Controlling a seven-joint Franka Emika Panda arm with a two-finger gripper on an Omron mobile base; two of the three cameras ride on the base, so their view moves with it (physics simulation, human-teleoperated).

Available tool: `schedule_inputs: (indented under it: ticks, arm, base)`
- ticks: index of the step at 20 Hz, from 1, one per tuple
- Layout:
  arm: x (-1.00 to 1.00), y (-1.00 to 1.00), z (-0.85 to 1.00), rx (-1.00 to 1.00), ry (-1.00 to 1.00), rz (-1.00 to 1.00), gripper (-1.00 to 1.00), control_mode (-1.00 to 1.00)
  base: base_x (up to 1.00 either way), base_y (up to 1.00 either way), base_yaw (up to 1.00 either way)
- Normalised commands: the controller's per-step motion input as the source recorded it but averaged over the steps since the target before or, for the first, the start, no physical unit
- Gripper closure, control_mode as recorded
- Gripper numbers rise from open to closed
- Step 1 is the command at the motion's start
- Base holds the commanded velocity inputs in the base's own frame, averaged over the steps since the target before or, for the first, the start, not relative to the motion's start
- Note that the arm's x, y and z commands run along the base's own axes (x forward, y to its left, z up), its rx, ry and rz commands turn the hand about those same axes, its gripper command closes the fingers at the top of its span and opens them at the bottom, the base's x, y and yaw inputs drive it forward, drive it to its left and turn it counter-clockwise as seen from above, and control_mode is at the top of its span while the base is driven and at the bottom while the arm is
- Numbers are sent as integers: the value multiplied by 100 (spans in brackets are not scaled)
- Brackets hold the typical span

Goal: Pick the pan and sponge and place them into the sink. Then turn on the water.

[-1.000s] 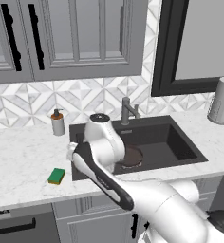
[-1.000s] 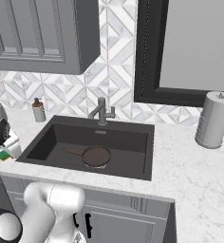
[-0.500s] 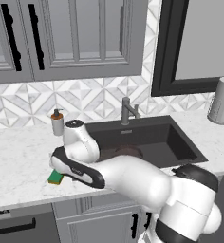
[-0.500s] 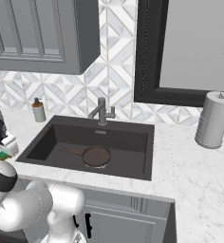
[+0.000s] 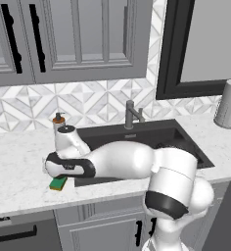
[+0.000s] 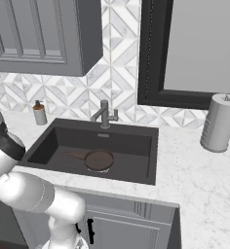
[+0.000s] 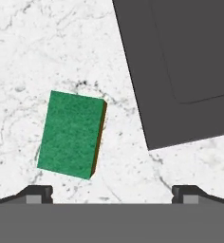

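Note:
The green-topped sponge [image 7: 71, 134] lies flat on the marble counter, just left of the sink's front left corner [image 7: 180, 61]. My gripper [image 7: 111, 193] hangs open above it, its two fingertips [image 7: 35, 193] set wide apart, with the sponge left of the midline. From the left base the hand [image 5: 63, 166] hovers right over the sponge [image 5: 58, 183]. The dark brown pan [image 6: 98, 159] rests on the floor of the dark grey sink [image 6: 136, 132], handle pointing left. The grey faucet [image 6: 104, 114] stands behind the basin.
A soap bottle [image 5: 58, 120] stands on the counter behind the hand, near the backsplash. A grey paper towel roll [image 6: 219, 122] stands on the counter right of the sink. Upper cabinets hang above the counter.
The arm has swung left from over the sink to the counter, and the hand now hangs low over the sponge. The pan has stayed in the sink.

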Motion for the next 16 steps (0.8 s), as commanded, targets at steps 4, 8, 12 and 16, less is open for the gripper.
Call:
schedule_inputs:
  ticks: [4, 8, 12, 16]
  arm:
    - [21, 24, -24, 0, 0, 0, -100, -100]
    - [9, 11, -18, 0, 0, 0, -100, -100]
    - [6, 4, -19, 0, 0, 0, -100, -100]
    - [4, 5, -22, 0, 0, -1, -100, -100]
  base:
    - [0, 0, 0]
    - [0, 0, 0]
    - [0, 0, 0]
    - [0, 0, 0]
